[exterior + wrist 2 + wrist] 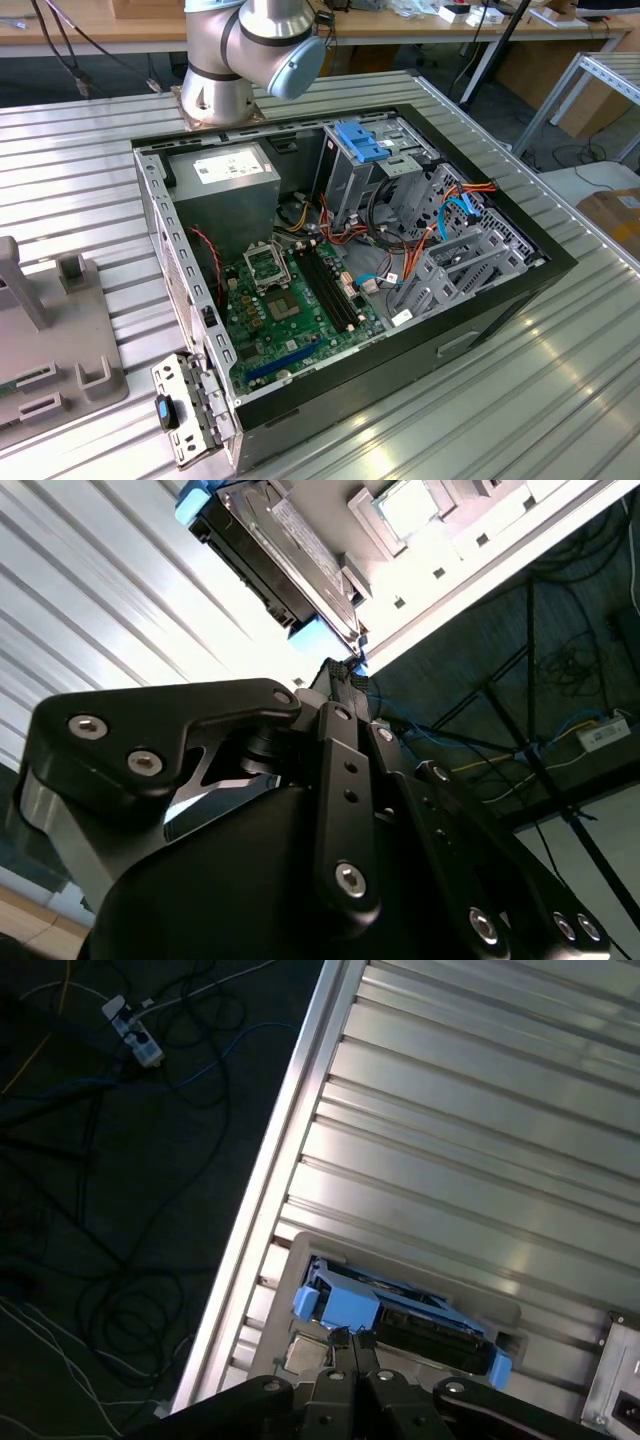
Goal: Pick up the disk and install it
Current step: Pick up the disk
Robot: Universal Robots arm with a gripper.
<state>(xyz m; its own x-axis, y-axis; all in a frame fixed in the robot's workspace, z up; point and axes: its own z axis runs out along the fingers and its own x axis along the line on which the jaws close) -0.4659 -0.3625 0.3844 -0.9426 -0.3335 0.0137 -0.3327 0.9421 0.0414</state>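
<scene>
In the exterior view, your arm stands behind the open case. The case lies on its side on the table with the cover off, most likely so its bays can be reached from above.

In the second wrist view, the gripper points toward the disk, which stands on its edge beyond its tips. A blue rail corner sits nearest the tips.

In the first wrist view, the gripper has its fingers pressed together with nothing between them. The disk is past the tips, though you cannot tell whether they touch it. It stands on its edge in a grey holder near the table's edge, with the floor off to one side. The holder probably keeps the disk square and in a known place for the grasp. By my judgement the pick has not been made, so the disk is not installed.
</scene>
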